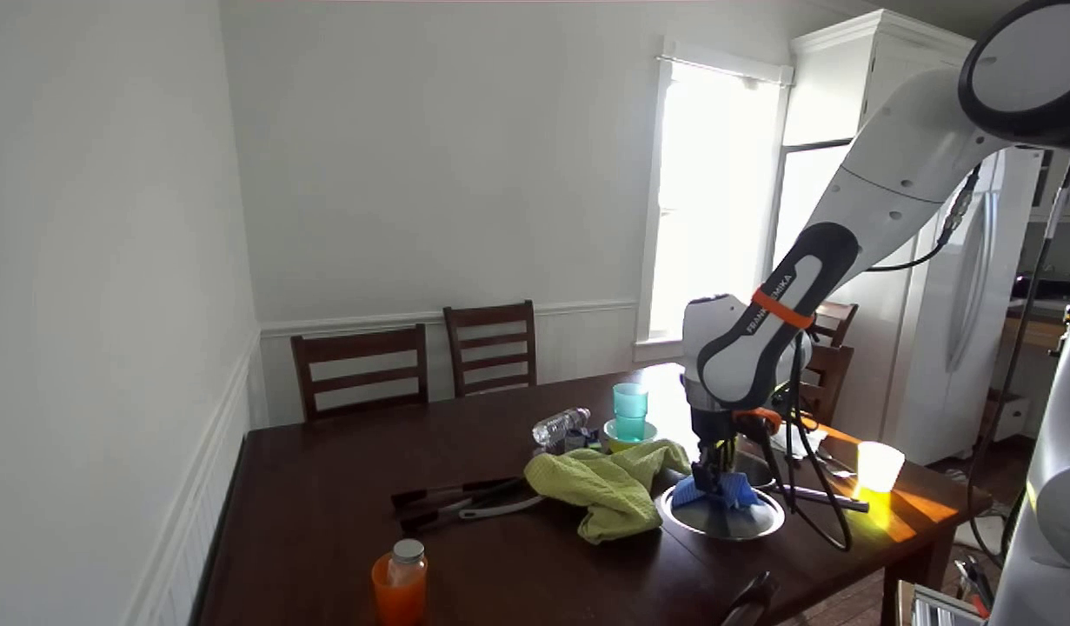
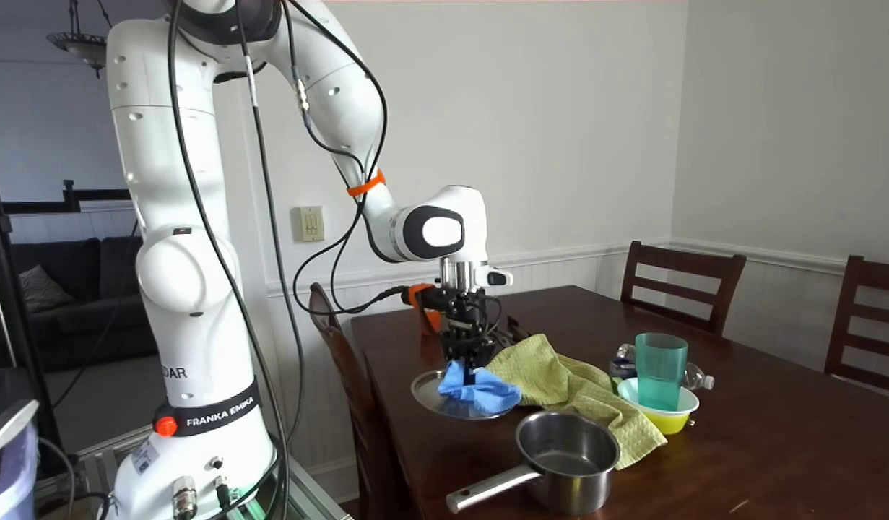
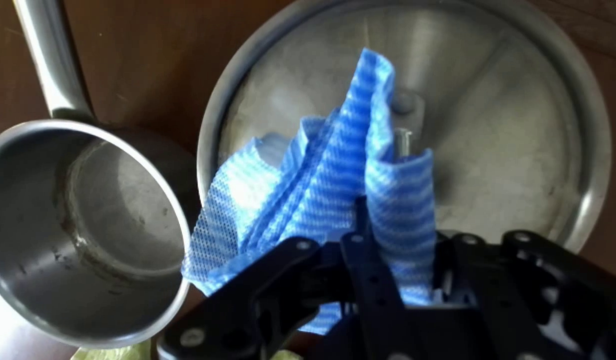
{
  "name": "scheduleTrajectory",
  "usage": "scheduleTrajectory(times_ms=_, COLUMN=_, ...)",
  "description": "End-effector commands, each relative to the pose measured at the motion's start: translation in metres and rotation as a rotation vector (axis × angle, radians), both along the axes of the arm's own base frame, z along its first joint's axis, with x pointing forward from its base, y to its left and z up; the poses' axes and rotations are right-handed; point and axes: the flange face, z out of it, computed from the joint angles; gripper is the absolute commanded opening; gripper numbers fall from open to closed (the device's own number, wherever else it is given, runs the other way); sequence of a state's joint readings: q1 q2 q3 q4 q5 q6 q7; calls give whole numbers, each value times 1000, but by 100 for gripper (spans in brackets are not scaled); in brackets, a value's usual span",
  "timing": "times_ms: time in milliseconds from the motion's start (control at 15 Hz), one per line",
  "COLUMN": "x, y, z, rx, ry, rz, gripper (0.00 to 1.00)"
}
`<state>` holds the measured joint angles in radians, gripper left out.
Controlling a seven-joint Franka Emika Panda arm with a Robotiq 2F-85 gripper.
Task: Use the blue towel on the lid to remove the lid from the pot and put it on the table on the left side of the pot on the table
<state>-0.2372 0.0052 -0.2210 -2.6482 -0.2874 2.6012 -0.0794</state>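
While the fingers (image 3: 373, 280) pinch the blue towel (image 3: 328, 195), the level lid (image 3: 503, 125) is just beside the open pot (image 3: 27, 200).
The lid handle (image 3: 412, 117) runs top to bottom in the wrist view, partly towel-hidden; whether the lid touches the worktop (image 2: 776, 448) I cannot tell. Brown-stained inside, the pot points its long handle (image 3: 52, 55) to the top there. Farther off, a bowl (image 2: 668, 422) holds a teal cup (image 2: 661, 368); the arm (image 1: 873, 209) arches, its end aimed straight down.

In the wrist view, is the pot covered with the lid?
No, the inside of the pot shows uncovered in the wrist view, and the lid is beside it.
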Motion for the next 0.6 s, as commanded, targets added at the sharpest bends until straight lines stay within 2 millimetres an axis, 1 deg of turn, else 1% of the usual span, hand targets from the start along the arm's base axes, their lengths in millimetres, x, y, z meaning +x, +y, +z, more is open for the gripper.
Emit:
scheduleTrajectory(times_ms=0, x=-5, y=7, z=-17, rx=-9, ry=-25, rz=-45, gripper=2)
scheduleTrajectory(times_ms=200, x=-6, y=9, z=-33, rx=-16, ry=-47, rz=-82, gripper=2)
scheduleTrajectory(times_ms=533, x=-6, y=6, z=-56, rx=-26, ry=-97, rz=-144, gripper=2)
